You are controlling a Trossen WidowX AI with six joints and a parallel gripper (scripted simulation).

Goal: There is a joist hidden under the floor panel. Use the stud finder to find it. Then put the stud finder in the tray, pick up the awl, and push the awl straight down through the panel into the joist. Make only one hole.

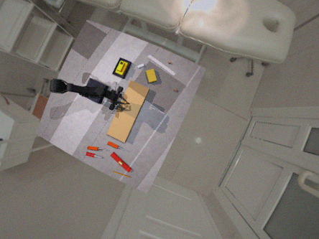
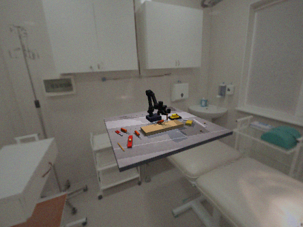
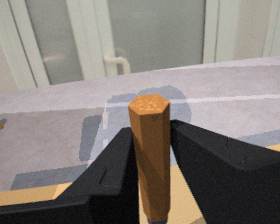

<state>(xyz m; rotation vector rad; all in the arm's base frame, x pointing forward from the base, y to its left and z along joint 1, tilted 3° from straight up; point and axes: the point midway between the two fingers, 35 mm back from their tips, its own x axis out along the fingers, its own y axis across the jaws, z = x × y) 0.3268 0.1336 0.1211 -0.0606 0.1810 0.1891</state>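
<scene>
My gripper (image 1: 127, 103) (image 2: 167, 114) (image 3: 150, 132) is shut on the awl's orange-brown hexagonal handle (image 3: 152, 165), which looks upright in the wrist view. A dark collar shows at the handle's lower end; the shaft and tip are hidden, so I cannot tell whether the tip touches the panel. The gripper is over the tan floor panel (image 1: 125, 125) (image 2: 150, 130) (image 3: 25, 197), nearer its robot-side edge. The yellow stud finder (image 1: 121, 68) (image 2: 175, 116) lies in the black tray (image 1: 123, 77), beyond the panel's far end from the screwdrivers.
A yellow block (image 1: 151, 75) (image 2: 189, 123) and a white strip (image 1: 162, 65) lie on the tray's side. Orange-handled tools (image 1: 94, 148) (image 1: 113, 145), a red-handled tool (image 1: 95, 155), a red level (image 1: 121, 162) (image 2: 130, 142) and a pencil (image 1: 122, 174) (image 2: 121, 146) lie past the panel's other end.
</scene>
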